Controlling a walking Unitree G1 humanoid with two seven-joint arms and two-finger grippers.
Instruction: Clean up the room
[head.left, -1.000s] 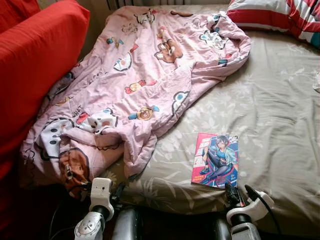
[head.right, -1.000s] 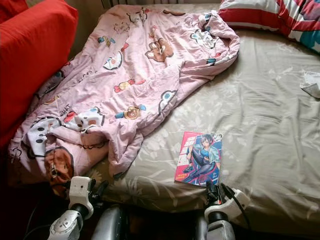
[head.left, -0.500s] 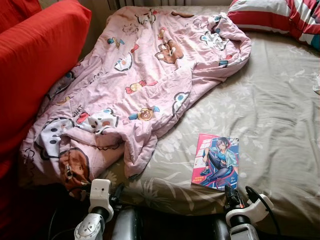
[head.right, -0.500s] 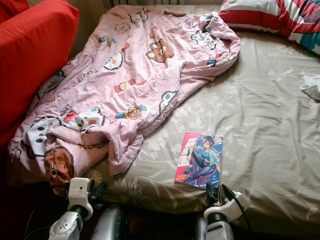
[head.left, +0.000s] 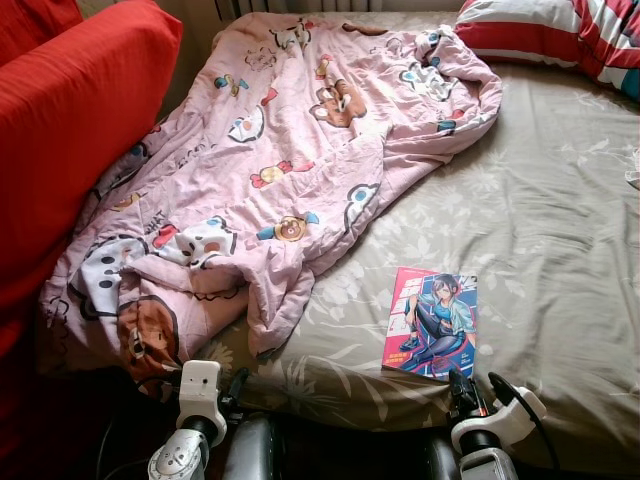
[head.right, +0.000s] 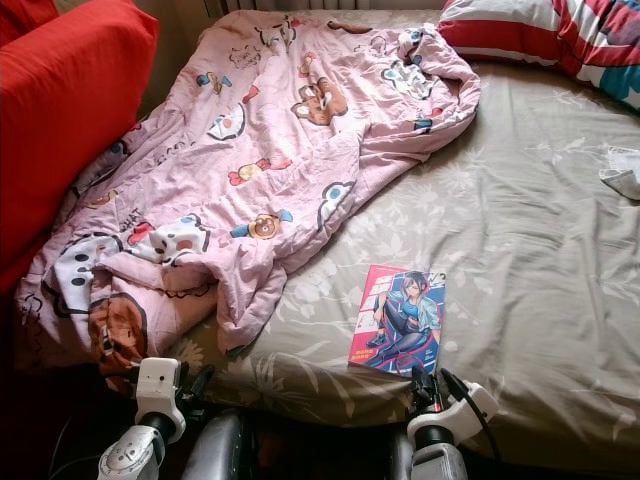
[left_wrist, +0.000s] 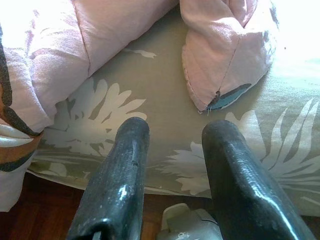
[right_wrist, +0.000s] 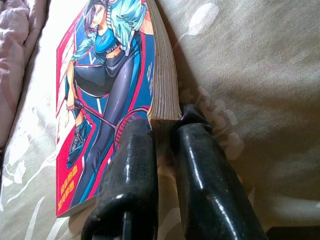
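One floral bed sheet (head.left: 560, 230), pink blanket (head.left: 280, 160), comic book (head.left: 432, 320)

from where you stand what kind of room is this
Most likely a bedroom. A bed with a floral beige sheet lies ahead, with a rumpled pink cartoon-print quilt across it, a striped pillow at the far end, and a comic book near the edge.

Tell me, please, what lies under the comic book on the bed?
The comic book lies flat on the beige floral bedsheet. The right gripper is at its near corner. Whatever the sheet carries directly beneath the book is covered.
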